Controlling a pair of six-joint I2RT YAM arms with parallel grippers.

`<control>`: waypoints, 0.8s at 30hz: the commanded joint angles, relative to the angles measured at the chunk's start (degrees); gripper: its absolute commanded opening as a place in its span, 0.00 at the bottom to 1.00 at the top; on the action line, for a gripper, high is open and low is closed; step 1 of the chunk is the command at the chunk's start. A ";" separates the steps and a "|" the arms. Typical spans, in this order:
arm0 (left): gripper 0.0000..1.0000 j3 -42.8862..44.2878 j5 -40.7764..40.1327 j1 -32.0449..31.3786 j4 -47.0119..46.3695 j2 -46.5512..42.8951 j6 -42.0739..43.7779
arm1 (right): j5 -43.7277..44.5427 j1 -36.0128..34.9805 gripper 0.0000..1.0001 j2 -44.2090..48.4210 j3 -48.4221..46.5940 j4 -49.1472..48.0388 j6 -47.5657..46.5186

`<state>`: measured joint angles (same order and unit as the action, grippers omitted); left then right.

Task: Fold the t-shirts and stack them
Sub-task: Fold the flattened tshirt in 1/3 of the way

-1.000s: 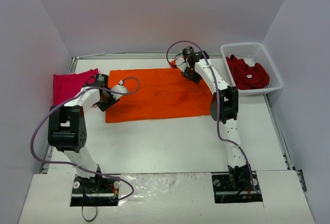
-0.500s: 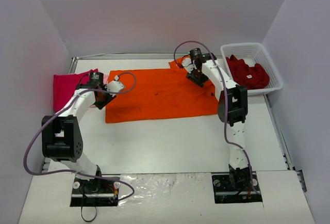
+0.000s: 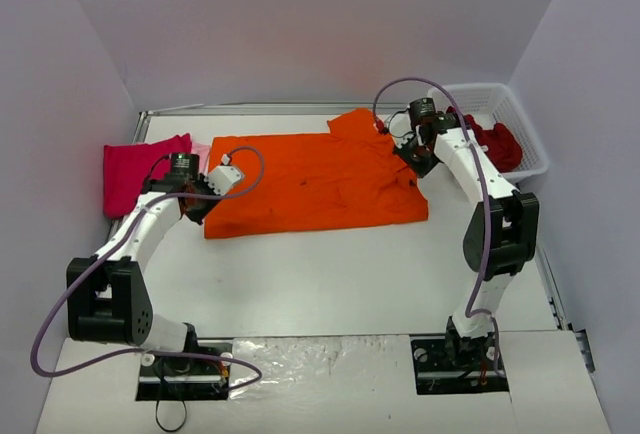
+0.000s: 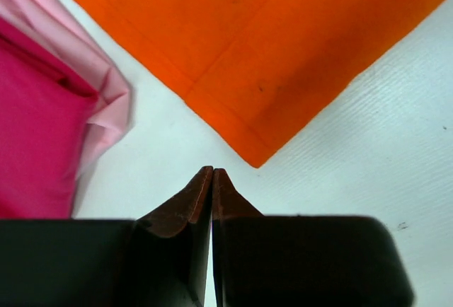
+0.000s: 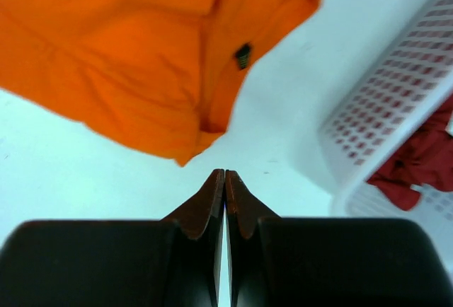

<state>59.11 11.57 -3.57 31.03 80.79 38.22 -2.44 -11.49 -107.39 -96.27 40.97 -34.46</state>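
Orange shirt (image 3: 310, 184) lies long axis left-right between left end effector (image 4: 212, 172) at its near-left corner and right end effector (image 5: 224, 174) at its right edge, both closed on nothing.

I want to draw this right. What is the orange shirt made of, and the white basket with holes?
The orange t-shirt looks like soft, matte cloth: it lies flat with wrinkles and stitched hems. The white basket looks like stiff, slightly glossy plastic, judging by its moulded lattice walls.

orange t-shirt (image 3: 310, 182): matt soft cloth, as you see
basket (image 5: 396, 102): white plastic lattice
surface (image 4: 368, 151): matt white, faintly grained
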 commanded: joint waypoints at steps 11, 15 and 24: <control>0.02 -1.02 1.53 -1.79 -3.78 4.10 -4.20 | -6.70 -0.38 0.00 0.44 14.70 0.78 0.09; 0.02 -0.84 0.12 -2.40 -5.53 4.99 -4.91 | -6.97 -0.12 0.00 -1.94 14.45 0.07 0.27; 0.03 -0.05 -3.22 -3.37 -7.56 7.89 -5.26 | -7.23 1.03 0.00 -8.35 12.60 -0.63 0.09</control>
<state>56.84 10.04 -6.66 24.91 88.55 33.82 -9.13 -11.31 -113.80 -82.08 39.05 -34.48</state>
